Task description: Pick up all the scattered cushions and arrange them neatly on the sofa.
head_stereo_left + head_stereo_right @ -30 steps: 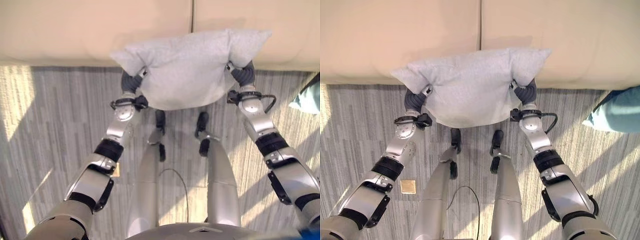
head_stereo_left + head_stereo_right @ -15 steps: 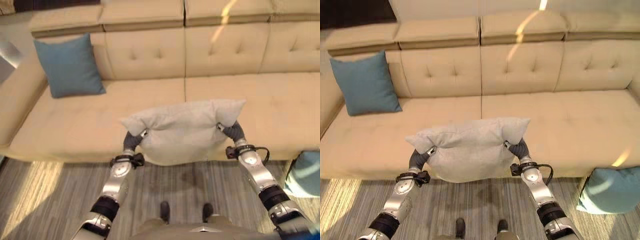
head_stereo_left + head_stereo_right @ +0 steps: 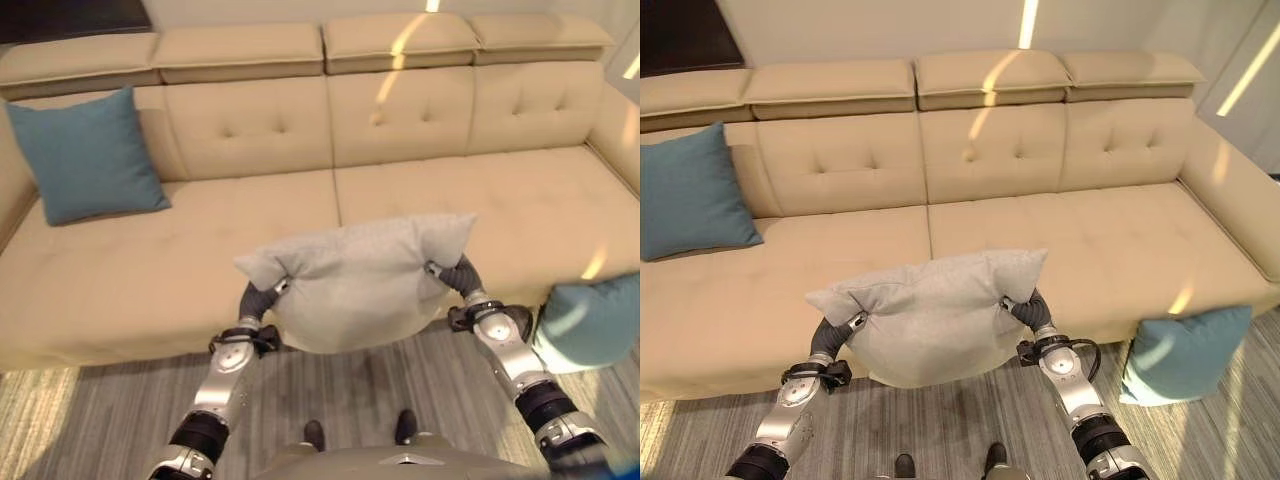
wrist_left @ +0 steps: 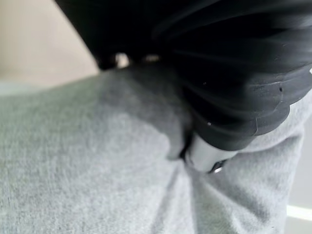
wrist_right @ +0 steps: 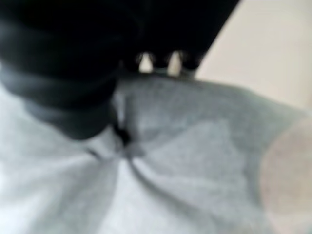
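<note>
A pale grey fabric cushion [image 3: 360, 280] hangs in the air in front of the robot, held up between both hands over the front edge of a long beige tufted sofa [image 3: 430, 200]. The left hand [image 3: 255, 297] grips the cushion near its left corner, and the left wrist view shows the cloth bunched and puckered where the thumb digs in. The right hand [image 3: 457, 275] grips the cushion near its right corner, with the grey fabric gathered into folds against the dark ribbed cover in the right wrist view. The cushion sags a little in the middle, its upper corners poking out past each hand.

A teal square cushion [image 3: 88, 155] leans upright against the backrest at the sofa's left end, close to the armrest. A second teal cushion [image 3: 1185, 350] stands on the grey striped floor [image 3: 940, 430], propped against the sofa's front near its right end, well apart from the held cushion.
</note>
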Controlling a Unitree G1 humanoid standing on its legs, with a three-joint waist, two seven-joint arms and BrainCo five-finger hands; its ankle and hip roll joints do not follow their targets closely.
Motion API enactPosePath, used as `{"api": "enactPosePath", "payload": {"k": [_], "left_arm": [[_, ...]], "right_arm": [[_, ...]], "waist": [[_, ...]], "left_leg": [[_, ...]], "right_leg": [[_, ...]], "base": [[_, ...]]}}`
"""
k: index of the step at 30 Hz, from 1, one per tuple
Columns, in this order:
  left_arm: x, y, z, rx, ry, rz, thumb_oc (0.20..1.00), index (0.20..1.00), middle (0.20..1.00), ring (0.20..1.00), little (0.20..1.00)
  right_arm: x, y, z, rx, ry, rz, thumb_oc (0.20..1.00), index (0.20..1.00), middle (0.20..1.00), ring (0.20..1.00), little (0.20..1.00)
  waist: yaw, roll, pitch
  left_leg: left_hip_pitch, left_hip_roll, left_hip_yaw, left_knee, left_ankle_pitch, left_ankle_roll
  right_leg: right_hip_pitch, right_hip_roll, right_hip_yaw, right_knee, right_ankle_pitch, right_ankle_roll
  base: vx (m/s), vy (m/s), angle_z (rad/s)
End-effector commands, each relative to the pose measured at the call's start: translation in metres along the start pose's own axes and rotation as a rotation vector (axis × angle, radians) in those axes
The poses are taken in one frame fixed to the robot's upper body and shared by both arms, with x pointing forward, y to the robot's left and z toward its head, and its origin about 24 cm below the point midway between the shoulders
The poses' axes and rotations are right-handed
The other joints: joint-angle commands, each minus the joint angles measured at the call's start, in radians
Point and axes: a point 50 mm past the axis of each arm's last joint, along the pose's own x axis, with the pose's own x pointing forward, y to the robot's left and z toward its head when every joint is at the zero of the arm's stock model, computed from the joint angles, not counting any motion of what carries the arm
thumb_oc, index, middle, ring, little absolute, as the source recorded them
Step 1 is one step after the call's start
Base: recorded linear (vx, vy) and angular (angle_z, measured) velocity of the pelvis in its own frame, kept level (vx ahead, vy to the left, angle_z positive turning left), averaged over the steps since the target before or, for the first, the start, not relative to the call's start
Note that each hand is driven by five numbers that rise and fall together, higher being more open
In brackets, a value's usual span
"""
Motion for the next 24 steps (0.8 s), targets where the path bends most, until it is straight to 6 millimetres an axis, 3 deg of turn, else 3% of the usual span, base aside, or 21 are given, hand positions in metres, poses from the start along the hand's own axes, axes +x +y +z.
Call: {"api": "enactPosePath", "payload": {"k": [1, 2, 3, 5, 8, 10, 12, 17, 19, 20, 24], "left_arm": [[0.017, -0.020, 0.048, -0.038, -0.221, -0.097, 0.200, 0.200, 0.200, 0.200, 0.200], [0.017, -0.020, 0.048, -0.038, -0.221, -0.097, 0.200, 0.200, 0.200, 0.200, 0.200], [0.019, -0.026, 0.048, -0.056, -0.219, -0.117, 0.200, 0.200, 0.200, 0.200, 0.200], [0.021, -0.032, 0.048, -0.067, -0.214, -0.129, 0.200, 0.200, 0.200, 0.200, 0.200], [0.021, -0.034, 0.046, -0.068, -0.203, -0.142, 0.200, 0.200, 0.200, 0.200, 0.200], [0.023, -0.037, 0.048, -0.056, -0.200, -0.150, 0.200, 0.200, 0.200, 0.200, 0.200], [0.022, -0.037, 0.048, -0.060, -0.203, -0.147, 0.200, 0.200, 0.200, 0.200, 0.200], [0.018, -0.032, 0.049, -0.036, -0.209, -0.156, 0.200, 0.200, 0.200, 0.200, 0.200], [0.018, -0.028, 0.052, -0.028, -0.219, -0.153, 0.200, 0.200, 0.200, 0.200, 0.200], [0.019, -0.025, 0.057, -0.020, -0.235, -0.152, 0.200, 0.200, 0.200, 0.200, 0.200], [0.020, -0.020, 0.061, -0.006, -0.248, -0.141, 0.200, 0.200, 0.200, 0.200, 0.200]], "right_arm": [[0.008, -0.012, 0.040, 0.052, -0.203, -0.062, 0.200, 0.200, 0.200, 0.200, 0.200], [0.008, -0.012, 0.040, 0.052, -0.203, -0.063, 0.200, 0.200, 0.200, 0.200, 0.200], [0.006, -0.019, 0.038, 0.049, -0.200, -0.085, 0.200, 0.200, 0.200, 0.200, 0.200], [0.006, -0.025, 0.039, 0.049, -0.201, -0.099, 0.200, 0.200, 0.200, 0.200, 0.200], [0.006, -0.027, 0.039, 0.046, -0.196, -0.099, 0.200, 0.200, 0.200, 0.200, 0.200], [0.006, -0.031, 0.040, 0.050, -0.200, -0.120, 0.200, 0.200, 0.200, 0.200, 0.200], [0.007, -0.029, 0.040, 0.044, -0.202, -0.115, 0.200, 0.200, 0.200, 0.200, 0.200], [0.006, -0.023, 0.042, 0.045, -0.206, -0.096, 0.200, 0.200, 0.200, 0.200, 0.200], [0.007, -0.022, 0.043, 0.043, -0.210, -0.090, 0.200, 0.200, 0.200, 0.200, 0.200], [0.011, -0.018, 0.049, 0.054, -0.228, -0.079, 0.200, 0.200, 0.200, 0.200, 0.200], [0.013, -0.012, 0.052, 0.071, -0.241, -0.066, 0.200, 0.200, 0.200, 0.200, 0.200]], "waist": [[0.013, -0.058, -0.024], [0.011, -0.057, -0.023], [0.001, -0.064, -0.013], [-0.005, -0.072, -0.003], [0.000, -0.077, -0.013], [0.014, -0.060, -0.018], [0.016, -0.049, -0.027], [0.024, -0.050, -0.025], [0.032, -0.053, -0.017], [0.033, -0.050, 0.002], [0.038, -0.046, 0.010]], "left_leg": [[-0.003, -0.055, -0.117, 0.151, -0.124, -0.033], [-0.005, -0.054, -0.120, 0.154, -0.126, -0.034], [-0.049, -0.019, -0.100, 0.244, -0.121, -0.061], [-0.117, 0.008, -0.087, 0.358, -0.098, -0.060], [-0.147, -0.016, -0.076, 0.295, -0.097, -0.041], [-0.189, -0.040, -0.050, 0.197, -0.031, -0.047], [-0.160, -0.039, -0.057, 0.135, -0.019, -0.046], [-0.126, -0.066, -0.079, 0.170, -0.064, -0.011], [-0.117, -0.072, -0.074, 0.191, -0.089, 0.007], [-0.115, -0.070, -0.070, 0.212, -0.108, 0.031], [-0.116, -0.063, -0.067, 0.232, -0.129, 0.046]], "right_leg": [[0.051, 0.027, 0.042, -0.125, 0.078, 0.047], [0.053, 0.027, 0.039, -0.126, 0.077, 0.046], [0.085, 0.021, 0.014, -0.134, 0.061, 0.031], [0.122, 0.025, -0.006, -0.145, 0.046, 0.006], [0.145, 0.029, -0.007, -0.168, 0.042, 0.010], [0.159, 0.044, -0.015, -0.171, 0.030, 0.011], [0.163, 0.048, -0.010, -0.163, 0.012, 0.017], [0.170, -0.010, 0.018, -0.059, -0.021, 0.033], [0.152, -0.035, 0.030, 0.010, -0.017, 0.039], [0.096, -0.052, 0.047, 0.113, 0.001, 0.044], [0.032, -0.058, 0.057, 0.189, 0.005, 0.035]], "base": [[0.12, -0.173, 0.45], [0.07, -0.168, 0.64], [0.03, -0.147, 0.92], [0.10, -0.153, 1.08], [0.15, -0.018, 0.38], [0.17, 0.097, 0.10], [0.18, 0.161, -0.02], [0.17, 0.219, -0.28], [0.10, 0.202, -0.10], [0.01, 0.145, 0.10], [0.06, 0.094, -0.02]]}}
